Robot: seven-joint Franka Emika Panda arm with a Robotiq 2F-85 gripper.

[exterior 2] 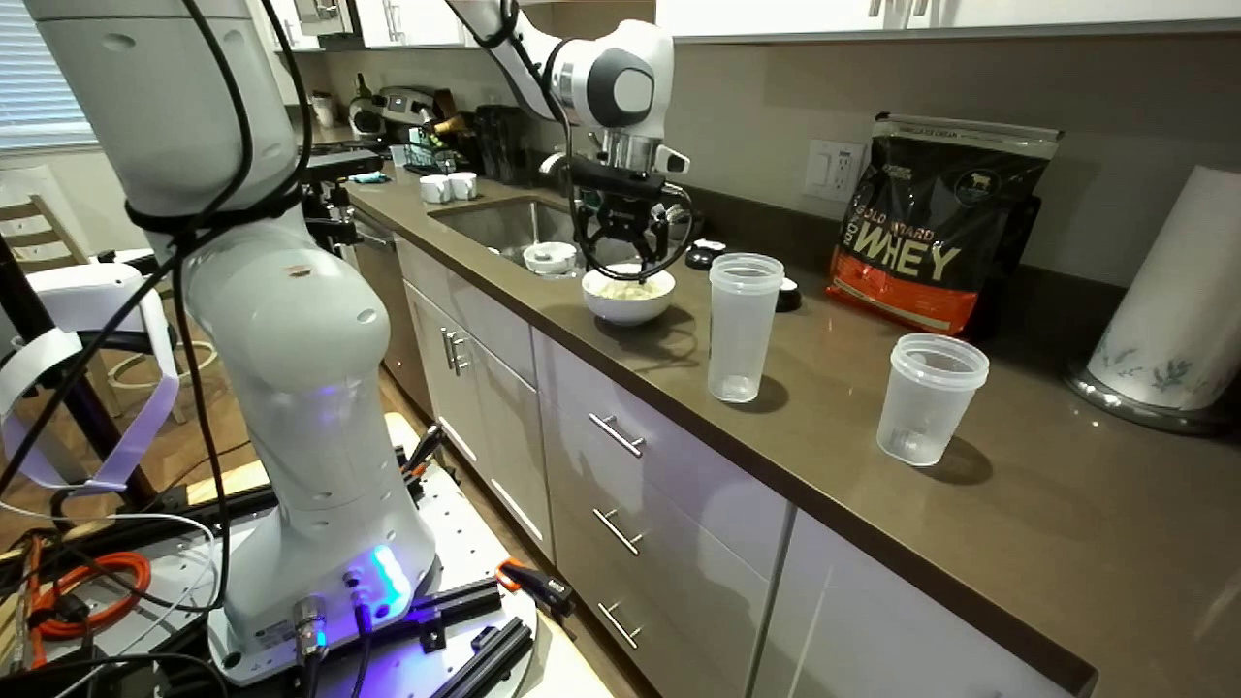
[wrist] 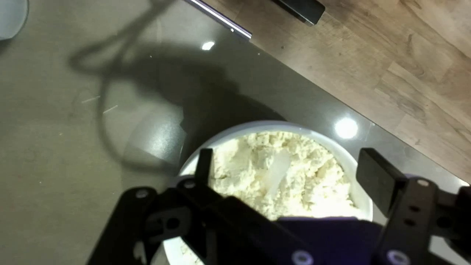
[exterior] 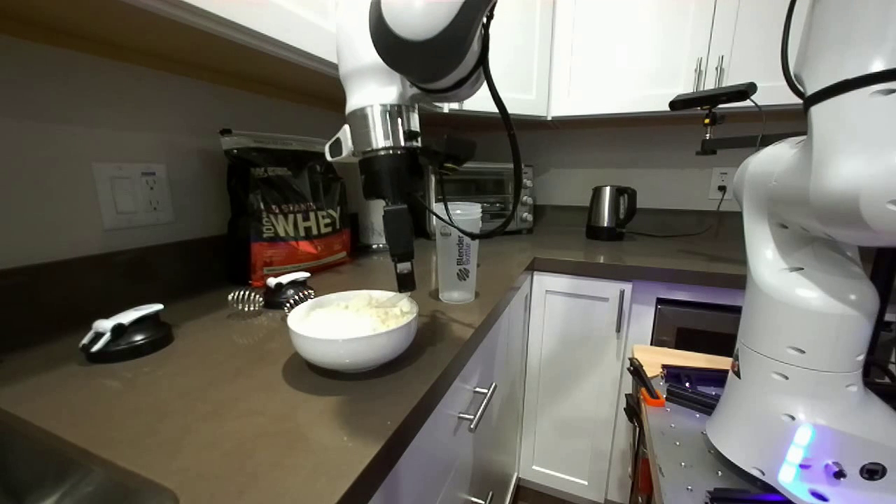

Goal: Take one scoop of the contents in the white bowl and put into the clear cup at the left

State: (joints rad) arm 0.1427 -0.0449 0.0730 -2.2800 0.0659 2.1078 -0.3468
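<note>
Powder (wrist: 303, 176) in bowl (exterior 2: 626, 311), bowl on countertop (exterior 2: 1057, 523). Right of bowl in an exterior view: shaker cup (exterior 2: 741, 330); farther right: bag (exterior 2: 931, 233), second cup (exterior 2: 926, 402).

Hand (exterior: 405, 277) above white bowl (exterior: 352, 351) of powder (exterior: 357, 314), clear cup (exterior: 453, 260) beyond.

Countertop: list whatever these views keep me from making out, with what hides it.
White bowl, wrist view: much of it is covered by the claw.
Pale utensil, wrist view: powder hides how deep it sits.
Clear cup, wrist view: all but a small part is cut off by the top left corner.
Paper-towel roll, in an exterior view: right side cut off by the picture's edge.
</note>
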